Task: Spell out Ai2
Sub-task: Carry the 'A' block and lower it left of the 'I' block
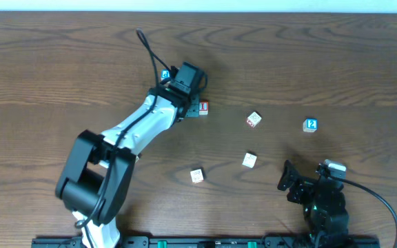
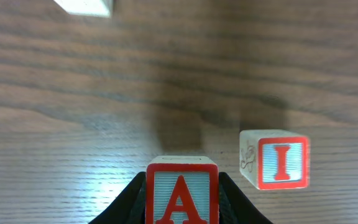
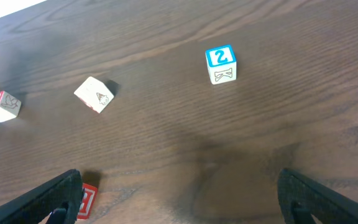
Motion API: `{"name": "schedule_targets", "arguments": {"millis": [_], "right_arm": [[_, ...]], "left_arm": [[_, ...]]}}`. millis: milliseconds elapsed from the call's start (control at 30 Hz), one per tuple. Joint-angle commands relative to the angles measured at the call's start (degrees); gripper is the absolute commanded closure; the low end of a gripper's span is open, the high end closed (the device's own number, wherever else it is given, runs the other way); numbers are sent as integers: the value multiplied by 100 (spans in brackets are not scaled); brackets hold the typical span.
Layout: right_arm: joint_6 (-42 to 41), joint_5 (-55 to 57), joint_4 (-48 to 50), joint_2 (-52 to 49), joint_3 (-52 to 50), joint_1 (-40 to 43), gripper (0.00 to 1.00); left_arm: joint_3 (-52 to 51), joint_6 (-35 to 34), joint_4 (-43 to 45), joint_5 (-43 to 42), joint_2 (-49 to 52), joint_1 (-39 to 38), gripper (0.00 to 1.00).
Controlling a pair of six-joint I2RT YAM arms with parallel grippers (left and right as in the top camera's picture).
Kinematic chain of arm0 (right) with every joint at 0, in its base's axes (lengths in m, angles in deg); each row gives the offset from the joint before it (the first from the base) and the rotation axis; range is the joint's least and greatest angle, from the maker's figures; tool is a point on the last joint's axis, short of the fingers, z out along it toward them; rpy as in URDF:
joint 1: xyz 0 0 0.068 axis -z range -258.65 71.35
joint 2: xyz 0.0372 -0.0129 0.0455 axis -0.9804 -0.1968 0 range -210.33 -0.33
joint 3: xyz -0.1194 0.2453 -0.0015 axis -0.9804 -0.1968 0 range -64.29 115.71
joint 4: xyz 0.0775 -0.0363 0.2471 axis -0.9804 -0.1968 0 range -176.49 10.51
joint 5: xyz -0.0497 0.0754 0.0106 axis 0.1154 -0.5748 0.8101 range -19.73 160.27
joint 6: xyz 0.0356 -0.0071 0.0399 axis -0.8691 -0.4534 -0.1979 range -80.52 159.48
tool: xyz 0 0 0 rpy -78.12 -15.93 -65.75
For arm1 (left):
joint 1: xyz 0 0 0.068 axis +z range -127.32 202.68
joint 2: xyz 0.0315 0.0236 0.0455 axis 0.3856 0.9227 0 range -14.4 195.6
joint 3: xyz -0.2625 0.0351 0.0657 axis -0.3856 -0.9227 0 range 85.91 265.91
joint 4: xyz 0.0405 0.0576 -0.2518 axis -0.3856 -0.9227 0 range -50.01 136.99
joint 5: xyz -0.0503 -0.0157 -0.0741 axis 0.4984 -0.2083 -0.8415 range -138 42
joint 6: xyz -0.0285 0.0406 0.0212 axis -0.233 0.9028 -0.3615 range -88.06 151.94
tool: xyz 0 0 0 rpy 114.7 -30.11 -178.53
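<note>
My left gripper [image 2: 182,186] is shut on a red-framed block with a red letter A [image 2: 181,194]. In the overhead view the gripper [image 1: 187,95] hides this block. A block with a red letter I [image 2: 279,160] stands on the table just right of the A block, with a gap between them; it also shows in the overhead view [image 1: 203,107] and the right wrist view [image 3: 0,104]. The blue block with the digit 2 [image 1: 310,125] sits at the right, also seen in the right wrist view [image 3: 220,63]. My right gripper [image 1: 300,182] is open and empty, well short of the 2 block.
A blue block [image 1: 165,74] lies left of the left gripper. Loose blocks lie mid-table: one [image 1: 253,120], one [image 1: 249,160] and one [image 1: 196,176]. A red-faced block [image 3: 89,200] lies next to my right gripper's left finger. The table is dark wood [image 1: 336,62].
</note>
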Motion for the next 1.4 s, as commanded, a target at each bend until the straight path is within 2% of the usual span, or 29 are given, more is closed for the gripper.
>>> {"name": "schedule_targets", "arguments": {"millis": [0, 267, 833, 1167, 1367], "right_arm": [[-101, 2, -4, 26, -11, 28, 1], [-101, 2, -4, 26, -11, 28, 1], [-101, 2, -7, 26, -11, 28, 1], [-101, 2, -7, 26, -11, 28, 1], [-101, 2, -7, 26, -11, 28, 1]], "left_arm": [[197, -111, -33, 227, 219, -20, 94], [258, -505, -33, 0, 221, -22, 94], [258, -498, 96, -417, 435, -33, 94], [258, -481, 162, -345, 498, -59, 94], [256, -343, 256, -348, 498, -59, 83]]}}
